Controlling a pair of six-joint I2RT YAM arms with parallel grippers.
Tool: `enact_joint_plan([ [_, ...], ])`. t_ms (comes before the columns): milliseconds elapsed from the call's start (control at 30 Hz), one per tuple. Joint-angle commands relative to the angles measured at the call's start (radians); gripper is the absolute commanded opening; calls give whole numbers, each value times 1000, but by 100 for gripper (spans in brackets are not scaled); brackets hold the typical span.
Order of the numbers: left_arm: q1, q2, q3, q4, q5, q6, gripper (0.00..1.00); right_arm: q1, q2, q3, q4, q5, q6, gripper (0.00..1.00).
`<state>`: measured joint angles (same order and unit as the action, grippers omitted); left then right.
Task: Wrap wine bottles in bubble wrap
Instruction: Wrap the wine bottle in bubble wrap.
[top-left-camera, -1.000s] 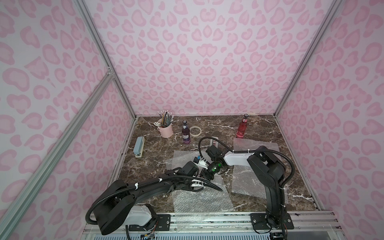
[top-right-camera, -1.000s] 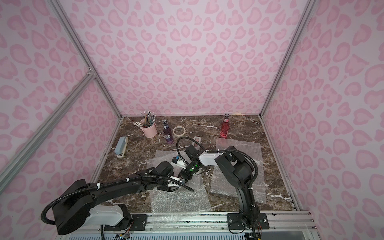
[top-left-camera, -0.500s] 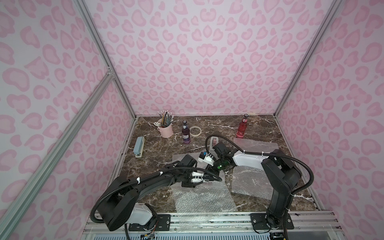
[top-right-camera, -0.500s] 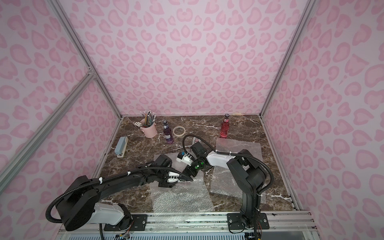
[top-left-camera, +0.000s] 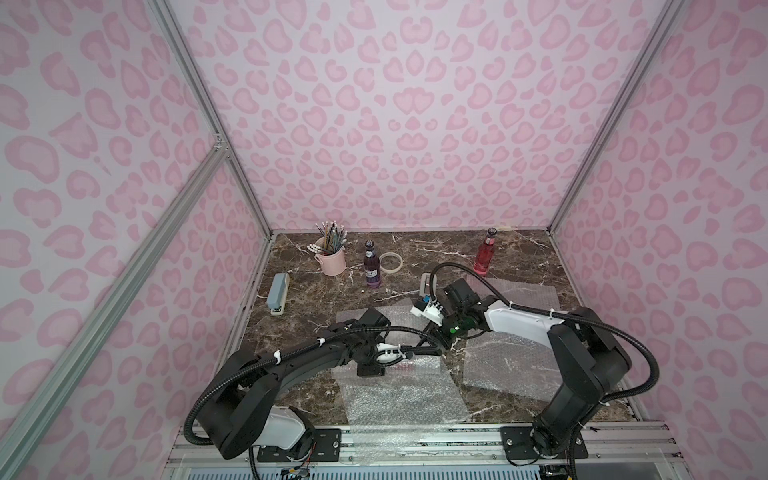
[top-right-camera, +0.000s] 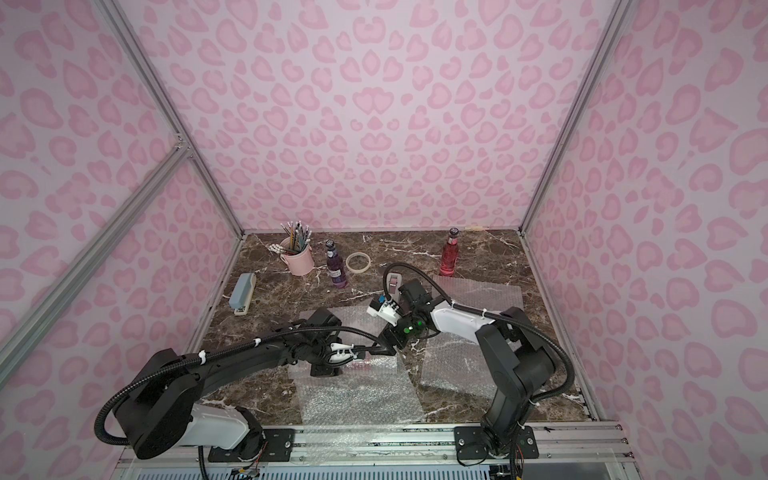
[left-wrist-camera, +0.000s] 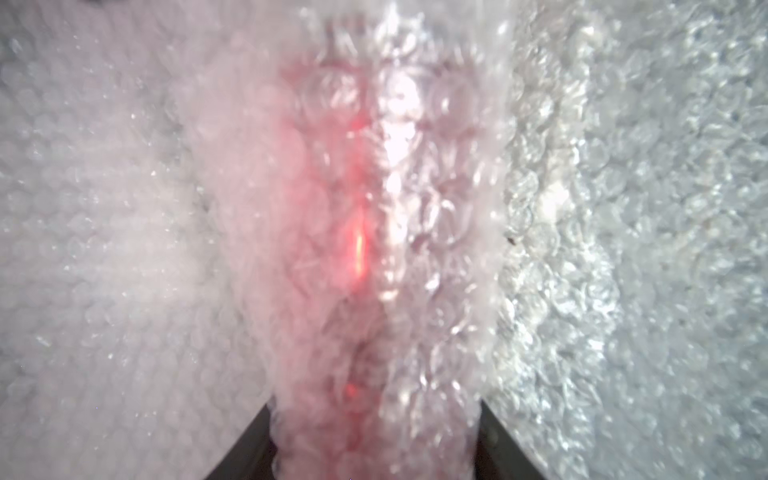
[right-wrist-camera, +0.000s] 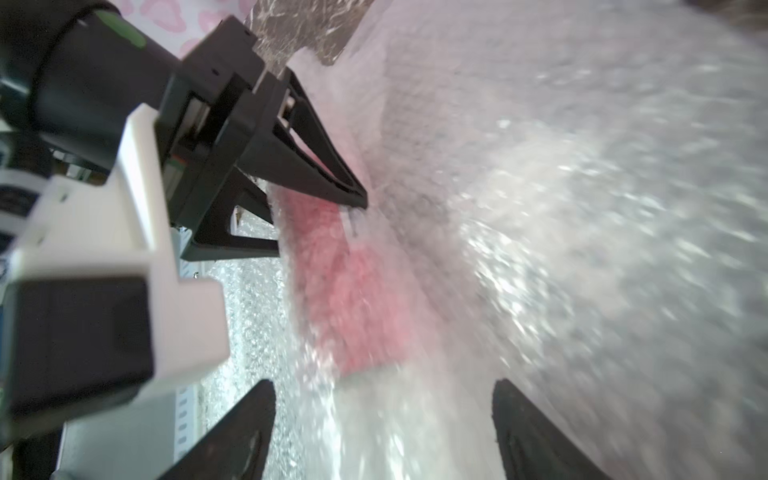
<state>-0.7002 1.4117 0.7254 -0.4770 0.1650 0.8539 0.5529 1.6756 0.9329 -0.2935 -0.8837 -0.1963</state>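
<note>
Fingers (right-wrist-camera: 345, 195) of the left gripper (right-wrist-camera: 318, 224) are closed on the wrapped bottle (right-wrist-camera: 353, 291), pinching it through the bubble wrap (top-left-camera: 399, 395). The right gripper (right-wrist-camera: 382, 415) stands wide open just beside it and holds nothing. The bottle lies at the far end of the near sheet, mid-table (top-left-camera: 316, 291).

Risks, as judged:
- No gripper pins the loose flap, so the roll may spring open.
- Glass under slick plastic may slide or turn in the left grip if lifted.
- The two grippers are nearly touching, so a careless closing move could make them clash.

View differences:
- Both wrist views show the red glass inside the wrap and the grip on it. In both top views the arms hide all but a faint pink tint.
- Only the top views show the purple bottle (top-left-camera: 372, 270) and the red bottle (top-left-camera: 483, 257), upright and unwrapped at the back, well apart.
</note>
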Motion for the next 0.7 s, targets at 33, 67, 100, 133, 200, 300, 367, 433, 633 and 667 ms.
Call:
enact_joint_plan([
  [33, 35, 23, 41, -75, 108, -36, 42, -57, -153, -102, 86, 160, 47, 85],
  [67, 44, 38, 56, -94, 134, -40, 42, -59, -208, -131, 102, 207, 42, 85],
  [100, 55, 52, 72, -116, 161, -46, 42, -57, -260, -160, 127, 242, 36, 85],
  [133, 69, 76, 96, -145, 193, -51, 42, -47, -326, -198, 166, 274, 31, 86],
  [200, 93, 120, 131, -191, 238, -62, 42, 16, -444, -266, 252, 349, 11, 87],
  [300, 117, 170, 169, -235, 277, -76, 42, 160, -589, -369, 353, 494, -54, 90],
  [367, 130, 192, 186, -245, 288, -87, 42, 235, -674, -429, 384, 557, -90, 90],
  [433, 137, 204, 201, -257, 310, -93, 42, 315, -729, -455, 370, 607, -120, 90],
  [633, 163, 246, 236, -292, 346, -113, 42, 528, -656, -494, 421, 751, -235, 88],
  [667, 163, 255, 237, -299, 351, -116, 42, 545, -618, -482, 433, 767, -258, 87],
])
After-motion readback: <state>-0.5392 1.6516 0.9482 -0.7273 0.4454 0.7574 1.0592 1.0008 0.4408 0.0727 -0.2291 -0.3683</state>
